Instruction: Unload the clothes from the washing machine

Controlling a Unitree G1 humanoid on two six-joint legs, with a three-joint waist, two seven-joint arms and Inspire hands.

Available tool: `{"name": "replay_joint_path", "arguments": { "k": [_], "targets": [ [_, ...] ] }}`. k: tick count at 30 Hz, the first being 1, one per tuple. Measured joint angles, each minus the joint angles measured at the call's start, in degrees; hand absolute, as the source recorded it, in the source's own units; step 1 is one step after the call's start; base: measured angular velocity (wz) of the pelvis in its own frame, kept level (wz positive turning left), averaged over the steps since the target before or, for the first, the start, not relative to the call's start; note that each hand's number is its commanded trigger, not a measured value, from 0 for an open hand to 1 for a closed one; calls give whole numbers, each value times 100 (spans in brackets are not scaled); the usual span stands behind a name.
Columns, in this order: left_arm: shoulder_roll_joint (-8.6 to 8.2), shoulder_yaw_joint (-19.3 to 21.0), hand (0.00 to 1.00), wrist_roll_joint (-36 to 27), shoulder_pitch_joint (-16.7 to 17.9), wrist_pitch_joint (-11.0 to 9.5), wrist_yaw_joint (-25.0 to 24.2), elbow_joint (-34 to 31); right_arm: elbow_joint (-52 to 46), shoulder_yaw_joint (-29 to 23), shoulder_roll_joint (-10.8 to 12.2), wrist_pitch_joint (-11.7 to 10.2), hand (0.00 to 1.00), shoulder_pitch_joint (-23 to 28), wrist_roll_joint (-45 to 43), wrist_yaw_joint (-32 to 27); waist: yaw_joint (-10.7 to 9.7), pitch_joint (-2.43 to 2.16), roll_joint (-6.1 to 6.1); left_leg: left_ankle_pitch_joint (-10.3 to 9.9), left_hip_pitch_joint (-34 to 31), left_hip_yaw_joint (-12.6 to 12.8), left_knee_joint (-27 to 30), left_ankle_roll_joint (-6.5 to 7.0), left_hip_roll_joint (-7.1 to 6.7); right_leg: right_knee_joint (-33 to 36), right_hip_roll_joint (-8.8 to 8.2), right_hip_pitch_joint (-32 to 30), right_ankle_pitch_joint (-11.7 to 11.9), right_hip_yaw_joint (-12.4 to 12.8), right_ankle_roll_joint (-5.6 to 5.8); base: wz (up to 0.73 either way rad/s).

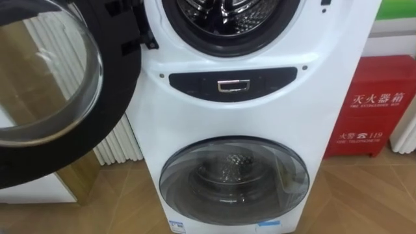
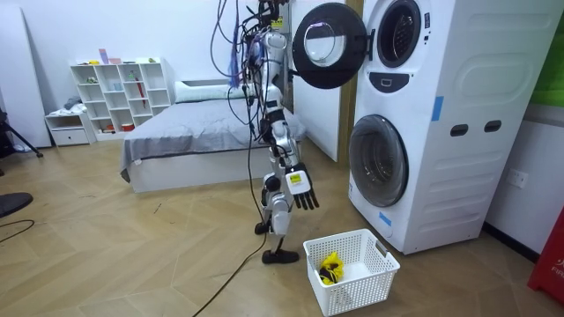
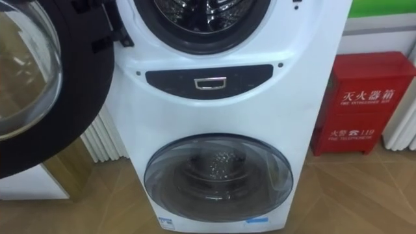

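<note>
Standing upright in front of the washing machine (image 1: 260,110), the robot faces its stacked doors. The upper door (image 1: 114,97), a dark ring round clear glass, is swung wide open to the machine's left side, and the upper drum opening (image 1: 227,19) shows bare ribbed metal along its lower rim. Below a dark control panel (image 1: 234,84) the lower door (image 1: 234,174) is closed. In the room view the right hand (image 2: 300,188) hangs low at the robot's side, short of the machine's front, fingers loose and pointing down, holding nothing. A yellow and dark cloth (image 2: 330,268) lies inside the white basket (image 2: 357,289) on the floor, just in front of the machine's base. A red cabinet (image 1: 377,107) stands right of the machine, and a white radiator (image 1: 120,148) shows at its left.
</note>
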Motion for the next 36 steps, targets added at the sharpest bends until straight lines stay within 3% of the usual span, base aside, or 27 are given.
{"name": "replay_joint_path", "arguments": {
  "k": [6, 9, 13, 18, 20, 22, 26, 29, 31, 32, 34, 36],
  "targets": [
    [30, -247, 0, 952, -3, 256, 236, -917, -264, -37, 4, 57, 0, 54, -249, 137, 1, 24, -61, -3, -123, -294, 108, -3, -8, 15, -11, 28, 19, -238, -3, 24],
    [33, -480, 0, 1379, -3, 587, 369, -1466, -245, -37, 7, -2, 0, -104, -417, 185, -3, 41, -75, -3, -228, -519, 201, -4, -19, 7, -9, 66, 24, -295, 1, 38],
    [33, -912, 0, 1375, -4, 762, 515, -1948, -266, 34, 11, -80, 0, -196, -538, 218, -26, 74, -102, 3, -278, -840, 258, 3, -65, -2, -14, 183, 27, -252, 7, 43],
    [-18, -1209, 0, 1381, -22, 868, 543, -2326, -246, 105, 24, -151, 0, -257, -749, 329, -44, 113, -115, 39, -342, -1005, 275, 37, -108, -3, -39, 203, 55, -240, 50, 26],
    [-264, -1220, 0, 1388, -21, 868, 600, -2457, -232, 108, 25, -155, 0, -273, -757, 357, -127, 140, -117, 63, -349, -1091, 270, 73, -160, 15, -78, 226, 57, -237, 53, 27],
    [-656, -1217, 0, 1381, -25, 869, 855, -2664, -237, 115, 30, -148, 0, -437, -853, 385, -221, 210, -125, 110, -397, -1133, 254, 121, -230, 31, -142, 194, 57, -208, 55, 14],
    [-895, -1218, 0, 1388, -24, 868, 908, -2939, -232, 313, 43, -151, 0, -460, -852, 432, -240, 216, -152, 200, -541, -1171, 238, 202, -337, 25, -237, 84, 105, -240, 135, 9],
    [-1208, -1217, 0, 1645, -23, 871, 973, -3280, -183, 453, 104, -152, 0, -458, -854, 524, -241, 207, -224, 253, -574, -1189, 229, 260, -399, 26, -305, 61, 158, -232, 172, 8],
    [-1594, -1218, 0, 1966, -1, 935, 1187, -3706, -191, 530, 164, -152, 0, -443, -837, 529, -241, 201, -275, 294, -633, -1184, 236, 321, -394, 33, -310, -5, 276, -235, 141, 0],
    [-1710, -1218, 0, 2086, 26, 971, 1231, -3887, -199, 532, 186, -152, 0, -435, -820, 529, -240, 203, -299, 311, -659, -1191, 238, 336, -392, 33, -324, -24, 293, -232, 127, 6],
    [-2094, -1229, 0, 2745, 260, 995, 1256, -4528, -165, 528, 262, -155, 0, -469, -804, 533, -247, 198, -369, 361, -796, -1175, 276, 419, -437, 84, -378, -174, 378, -219, 91, 0],
    [-2270, -1273, 0, 3183, 459, 1001, 1254, -4864, 0, 528, 261, -199, 0, -600, -801, 599, -363, 199, -388, 396, -851, -1186, 299, 479, -491, 98, -389, -218, 423, -187, 67, 2]
  ]
}}
